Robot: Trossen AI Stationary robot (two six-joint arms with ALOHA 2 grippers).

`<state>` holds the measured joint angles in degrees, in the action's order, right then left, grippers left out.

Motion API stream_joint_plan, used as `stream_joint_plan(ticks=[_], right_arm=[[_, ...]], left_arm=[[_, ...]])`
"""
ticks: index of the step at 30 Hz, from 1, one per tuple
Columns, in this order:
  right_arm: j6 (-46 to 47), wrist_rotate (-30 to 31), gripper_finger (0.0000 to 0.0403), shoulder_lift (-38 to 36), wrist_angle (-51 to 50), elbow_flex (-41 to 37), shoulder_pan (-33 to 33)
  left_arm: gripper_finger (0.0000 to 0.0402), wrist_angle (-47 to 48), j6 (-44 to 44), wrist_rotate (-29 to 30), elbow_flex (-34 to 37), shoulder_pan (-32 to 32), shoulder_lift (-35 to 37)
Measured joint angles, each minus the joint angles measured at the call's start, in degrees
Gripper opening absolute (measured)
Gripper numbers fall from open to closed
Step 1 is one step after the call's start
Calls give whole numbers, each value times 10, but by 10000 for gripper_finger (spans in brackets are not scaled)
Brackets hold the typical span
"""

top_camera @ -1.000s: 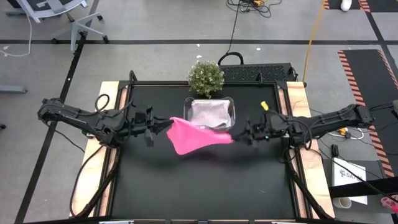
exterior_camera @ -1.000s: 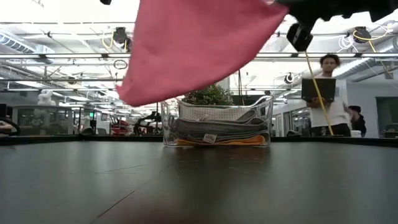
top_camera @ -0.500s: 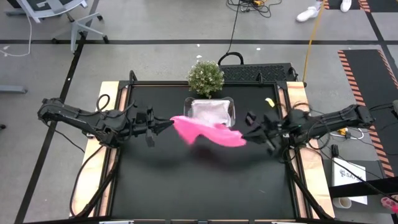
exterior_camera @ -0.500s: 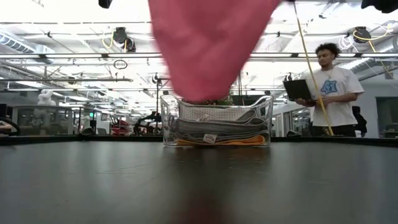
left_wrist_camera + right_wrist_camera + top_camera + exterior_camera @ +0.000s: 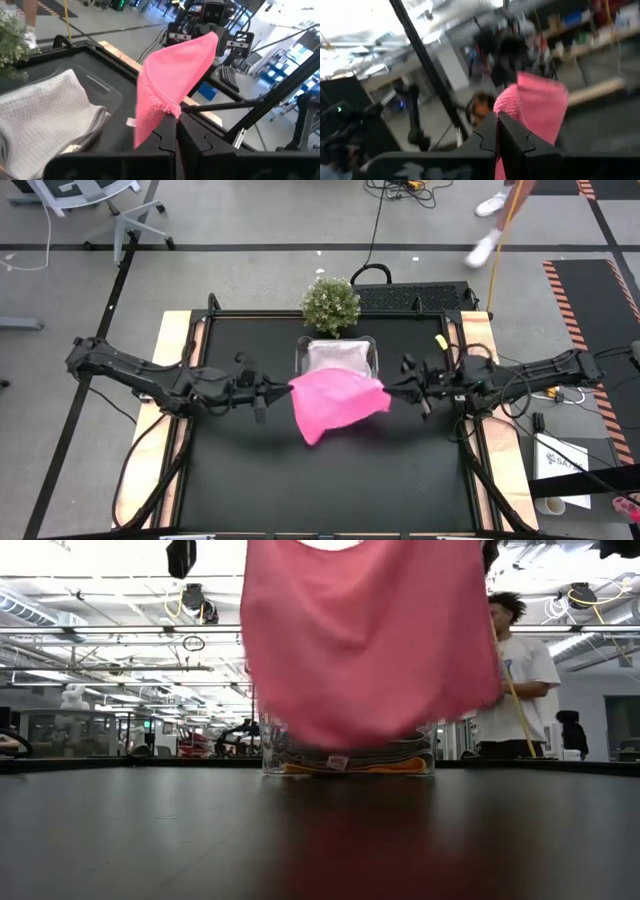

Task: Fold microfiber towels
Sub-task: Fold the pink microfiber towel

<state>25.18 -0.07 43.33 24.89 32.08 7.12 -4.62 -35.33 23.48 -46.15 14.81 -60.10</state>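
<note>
Black tabletop (image 5: 250, 470) fills my overhead feed, framed by pale wooden side rails, with grey workshop floor around it. I take the clear tub (image 5: 339, 358) at the table's far middle as my landmark; a small potted plant (image 5: 330, 303) stands just behind it, off the black surface.

Well to the left of the tub, my left arm reaches in across the table. My left gripper (image 5: 280, 389) sits just left of the tub's near corner, fingers pressed fully together on one corner of the pink towel (image 5: 335, 402); its wrist feed shows the cloth pinched right at the fingertips (image 5: 172, 131).

Between the two grippers the pink towel hangs in the air in front of the tub, clear of the table; from table height it drapes down and hides most of the tub. Inside the tub I see folded grey cloth (image 5: 45, 112), with an orange-yellow layer (image 5: 350, 768) at the bottom.

Right of the tub, my right gripper (image 5: 397, 387) is likewise clamped shut on the towel's other corner. Behind the table a person (image 5: 515, 680) stands in a white shirt.
</note>
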Motion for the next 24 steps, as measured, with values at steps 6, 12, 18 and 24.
stream_joint_plan(ticks=[6,12,18,24], right_arm=[[12,86,0,0,-107,0,-1],[-2,106,0,0,-145,0,0],[-89,161,0,-9,-144,0,0],[-141,180,0,-38,-161,0,-15]], left_arm=[[4,-2,-9,-7,0,-2,-6],[6,-3,-4,-6,0,-2,-2],[5,12,5,-5,0,-10,-2],[3,57,1,1,0,-35,-2]])
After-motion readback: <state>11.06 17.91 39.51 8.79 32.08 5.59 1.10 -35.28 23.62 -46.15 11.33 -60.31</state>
